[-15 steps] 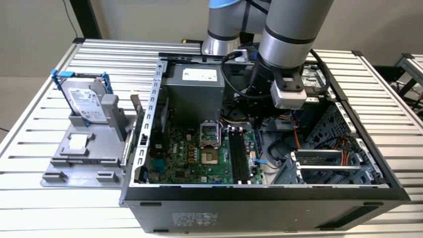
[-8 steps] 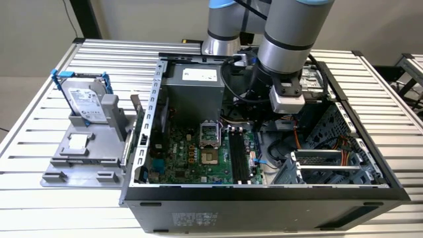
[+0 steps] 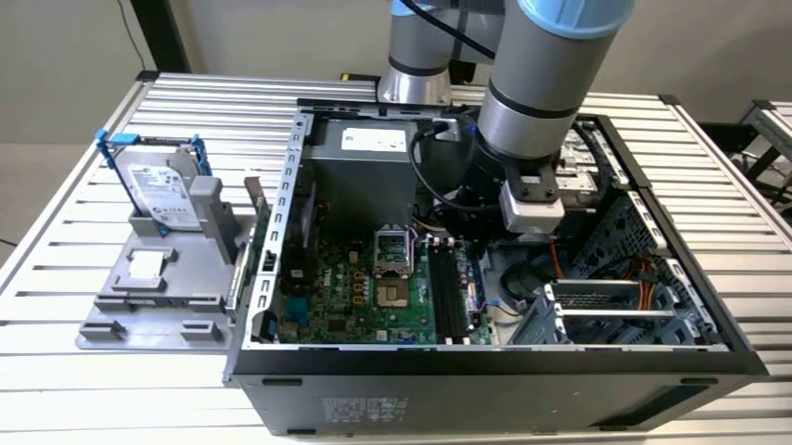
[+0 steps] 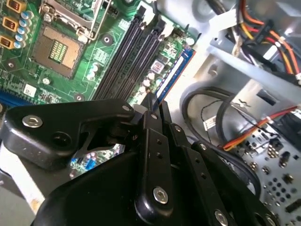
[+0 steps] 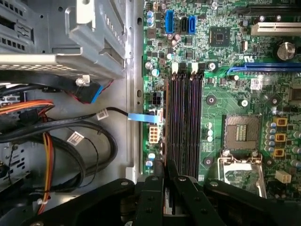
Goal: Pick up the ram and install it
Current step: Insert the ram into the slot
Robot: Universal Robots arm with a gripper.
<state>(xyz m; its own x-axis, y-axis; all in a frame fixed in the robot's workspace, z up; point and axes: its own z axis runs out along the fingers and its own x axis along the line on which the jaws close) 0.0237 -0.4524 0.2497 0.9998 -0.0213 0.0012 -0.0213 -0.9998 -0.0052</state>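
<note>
Dark bluish ram (image 4: pixel 173 75) edge-on beside the outermost slot (image 5: pixel 165 122) | gripper (image 4: pixel 151 109) jaws closed on its near end | inside case (image 3: pixel 495 357), above green motherboard (image 3: pixel 359 297).

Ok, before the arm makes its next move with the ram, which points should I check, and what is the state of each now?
1. Grip: the gripper is shut on the ram: ok.
2. The black slots are empty: ok.
3. The ram runs parallel to the black slots: ok.
4. The ram sits exactly over one slot: not ok.
5. The latches are open: cannot tell.
6. The black cables lie apart from the ram: ok.
</note>
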